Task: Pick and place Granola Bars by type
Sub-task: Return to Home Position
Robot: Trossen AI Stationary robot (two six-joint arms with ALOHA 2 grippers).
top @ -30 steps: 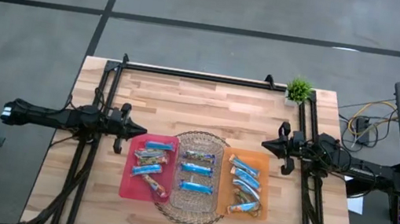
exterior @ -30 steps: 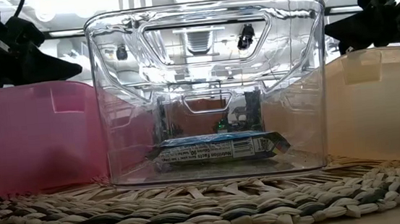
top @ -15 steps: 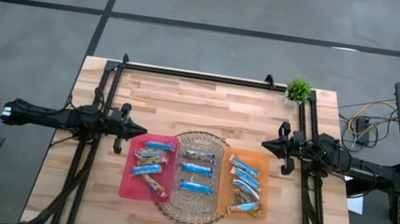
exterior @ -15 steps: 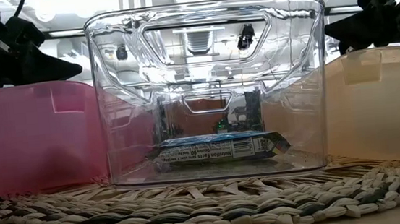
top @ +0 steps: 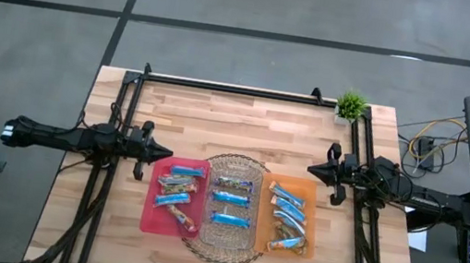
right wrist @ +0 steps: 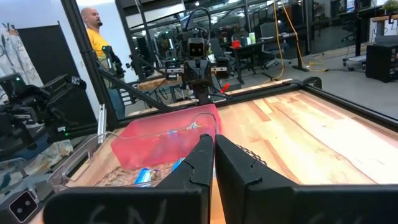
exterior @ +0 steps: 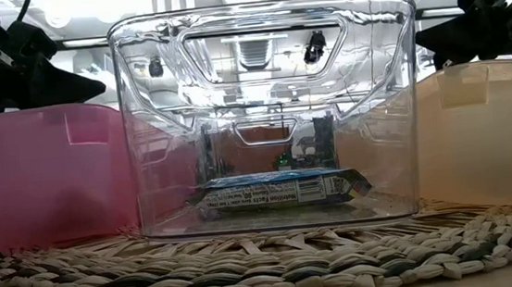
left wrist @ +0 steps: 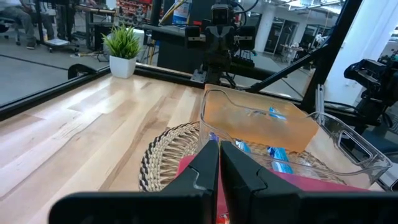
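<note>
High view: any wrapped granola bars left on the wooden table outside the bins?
No, all wrapped granola bars lie inside the pink plastic bin, the transparent bin or the orange bin.

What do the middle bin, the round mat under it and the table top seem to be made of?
The middle bin looks like clear, glossy hard plastic: its walls are see-through and carry reflections. The round mat seems woven from pale natural fibre, perhaps straw or seagrass: braided strands show. The table top looks like light, smooth wood in joined strips.
</note>
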